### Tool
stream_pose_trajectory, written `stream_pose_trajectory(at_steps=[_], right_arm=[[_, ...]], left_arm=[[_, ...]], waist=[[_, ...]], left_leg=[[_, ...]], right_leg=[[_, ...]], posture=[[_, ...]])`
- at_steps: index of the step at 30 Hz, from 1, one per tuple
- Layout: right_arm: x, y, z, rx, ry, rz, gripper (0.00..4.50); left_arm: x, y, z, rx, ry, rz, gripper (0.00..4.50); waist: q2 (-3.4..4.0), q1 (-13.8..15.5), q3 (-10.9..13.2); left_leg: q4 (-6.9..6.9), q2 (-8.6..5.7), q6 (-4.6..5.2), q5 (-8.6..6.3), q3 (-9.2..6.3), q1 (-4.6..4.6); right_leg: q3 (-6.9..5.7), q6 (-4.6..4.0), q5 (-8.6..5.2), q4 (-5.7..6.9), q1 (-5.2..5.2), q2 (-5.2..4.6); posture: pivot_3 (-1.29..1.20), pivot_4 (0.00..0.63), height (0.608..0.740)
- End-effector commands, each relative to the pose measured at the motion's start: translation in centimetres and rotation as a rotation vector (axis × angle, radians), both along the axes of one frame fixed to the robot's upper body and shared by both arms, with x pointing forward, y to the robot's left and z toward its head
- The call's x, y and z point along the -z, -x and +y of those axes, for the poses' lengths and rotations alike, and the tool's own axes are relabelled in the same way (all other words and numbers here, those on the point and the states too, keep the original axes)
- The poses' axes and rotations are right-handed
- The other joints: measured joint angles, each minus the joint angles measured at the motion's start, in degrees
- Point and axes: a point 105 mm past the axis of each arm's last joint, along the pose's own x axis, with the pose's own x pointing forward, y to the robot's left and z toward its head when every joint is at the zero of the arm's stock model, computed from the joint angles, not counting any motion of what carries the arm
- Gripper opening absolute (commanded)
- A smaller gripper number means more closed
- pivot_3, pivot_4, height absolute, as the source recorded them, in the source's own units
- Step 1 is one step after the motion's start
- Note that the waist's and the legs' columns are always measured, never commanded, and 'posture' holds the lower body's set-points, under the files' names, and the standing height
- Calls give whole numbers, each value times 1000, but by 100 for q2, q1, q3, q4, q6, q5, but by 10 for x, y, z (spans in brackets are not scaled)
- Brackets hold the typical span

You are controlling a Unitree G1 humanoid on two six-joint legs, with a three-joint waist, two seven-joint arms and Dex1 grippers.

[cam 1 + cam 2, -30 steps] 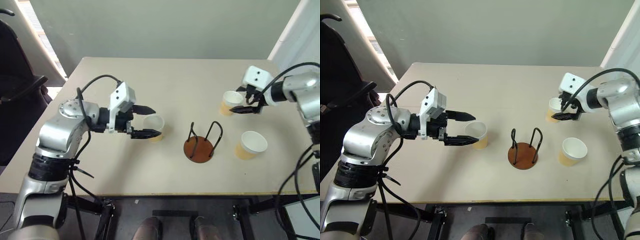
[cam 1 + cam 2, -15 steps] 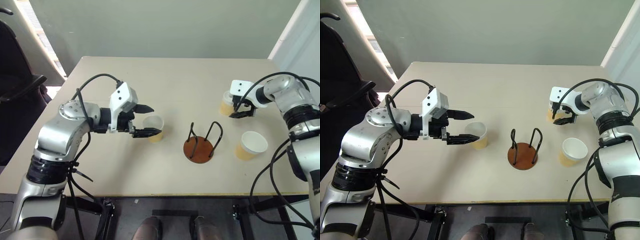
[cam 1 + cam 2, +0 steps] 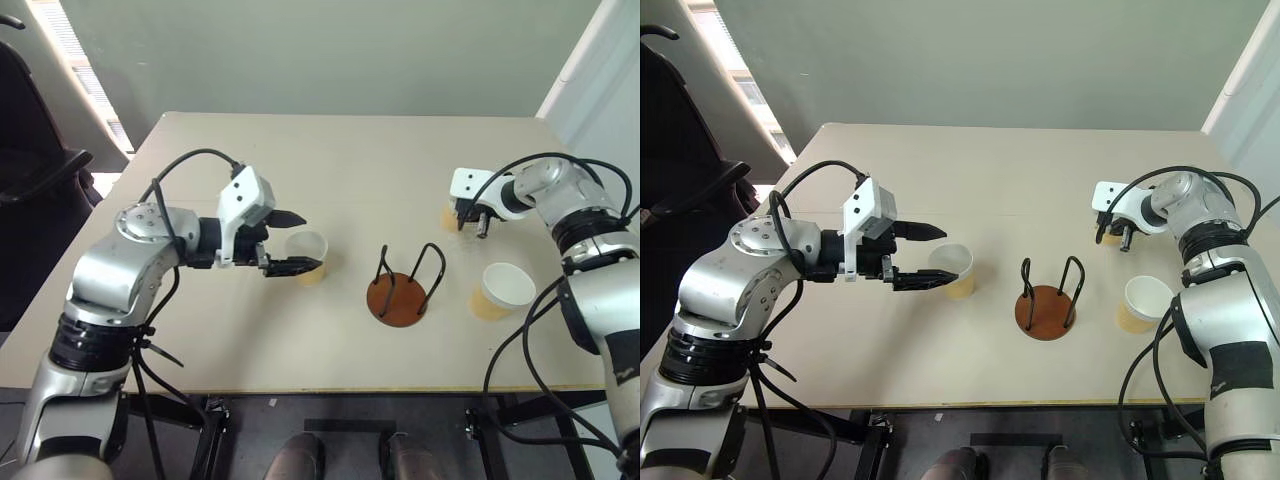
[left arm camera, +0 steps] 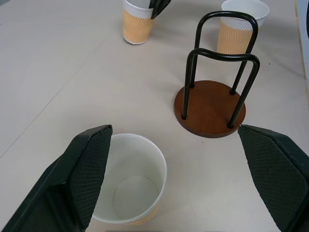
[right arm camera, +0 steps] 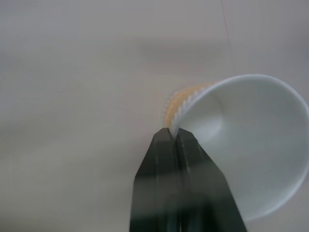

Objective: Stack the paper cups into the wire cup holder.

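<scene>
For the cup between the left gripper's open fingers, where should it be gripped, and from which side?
Grip the cup across its side wall just under the rolled rim, coming level from the robot's left. It stands upright, mouth up, and the left gripper already straddles it.

cups [image 4: 138, 22]: tan ribbed, white inside | holder [image 4: 210, 107]: reddish-brown base, black wire

- Head views: bright, even, diffuse light over the bench [image 3: 330, 150]; no glare on its matte top.
- Strong daylight enters at the far left; the window strip [image 3: 85, 75] is blown out white.
- Shadows soft and short; a faint one lies under the wire cup holder [image 3: 403, 290].
- Left wrist view: sharp throughout, with the near end effector fingers [image 4: 89, 166] looming large.
- Right wrist view: soft and hazy; the pinched cup [image 5: 241, 140] is blurred, bench texture washed out.
</scene>
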Motion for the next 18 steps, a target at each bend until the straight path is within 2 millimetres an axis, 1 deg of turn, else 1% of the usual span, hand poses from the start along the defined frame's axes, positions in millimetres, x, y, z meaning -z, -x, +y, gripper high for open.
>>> stream_pose_trajectory(at_steps=[1,3,6,8,10,11,13,15,18], right_arm=[[-19,0,0,-24,-11,-45,41],[-27,2,-2,-51,8,-65,41],[-56,11,3,-161,32,-118,41],[-76,24,12,-246,21,-131,41],[-94,45,26,-343,-5,-125,41],[-99,56,32,-383,-12,-117,41],[-110,86,48,-476,-26,-88,41],[-114,110,60,-535,-21,-66,41],[-118,136,76,-599,-14,-52,41]], left_arm=[[-7,4,-2,21,-6,-37,4500],[-8,4,-1,25,-5,-37,4500],[-12,9,-2,64,17,-38,4500],[-18,15,-4,108,40,-42,4500],[-24,20,-7,146,68,-45,4500],[-25,21,-7,157,75,-47,4500],[-25,22,-7,176,68,-54,4500],[-24,22,-7,191,63,-52,4500],[-23,20,-9,210,59,-49,4500]], waist=[[0,0,0],[0,0,0],[5,7,3],[4,5,3],[4,-5,3],[4,-7,3],[4,-10,3],[4,-5,3],[4,-9,3]], left_leg=[[0,0,0,0,0,0],[0,0,0,0,0,0],[0,0,0,0,-1,-8],[-1,0,-3,-1,-1,-13],[-5,2,-6,-3,-1,-14],[-7,4,-9,-4,-1,-14],[-7,10,-13,-2,-1,-14],[-7,11,-15,2,-2,-14],[-2,11,-15,4,-3,-11]], right_leg=[[0,-1,-1,0,0,0],[0,-2,-1,0,0,0],[-1,-2,-1,-1,-4,0],[-4,-3,-2,0,-8,0],[-4,-6,-3,0,-8,3],[-4,-8,-5,0,-7,6],[-7,-14,-9,-3,-4,12],[-8,-27,-17,-5,-4,14],[-7,-45,-29,-6,-4,14]], posture=[[0,150,740],[0,150,740],[0,150,740],[0,150,740],[0,150,740],[0,150,740],[0,150,740],[0,150,740],[0,150,740]])
